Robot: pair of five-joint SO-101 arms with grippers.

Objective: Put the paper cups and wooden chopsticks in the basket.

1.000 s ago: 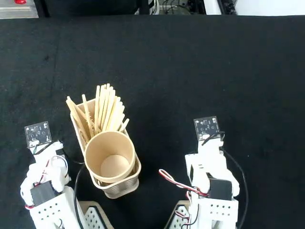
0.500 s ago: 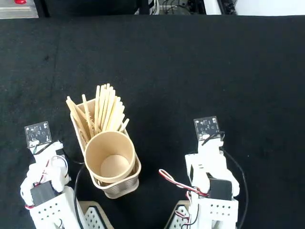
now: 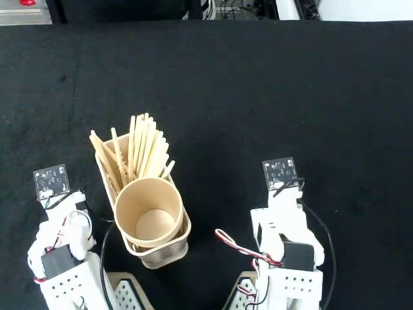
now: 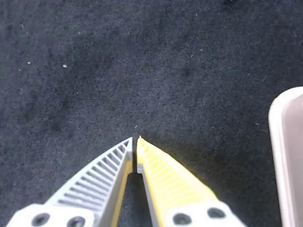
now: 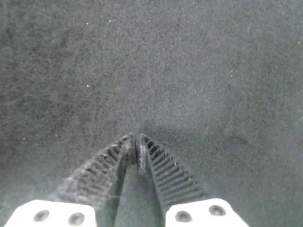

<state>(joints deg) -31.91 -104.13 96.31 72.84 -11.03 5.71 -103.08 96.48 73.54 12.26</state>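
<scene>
A beige basket stands on the black table between the two arms. A tan paper cup sits upright in its near end, and a bundle of wooden chopsticks leans out of its far end. My left gripper is shut with nothing in it, low over the cloth just left of the basket, whose pale rim shows beside it. My right gripper is shut and empty too, over bare cloth to the right of the basket. The left arm and right arm are folded back near the front edge.
Black cloth covers the whole table, with wide free room behind and to the right of the basket. Cables and equipment lie beyond the far edge.
</scene>
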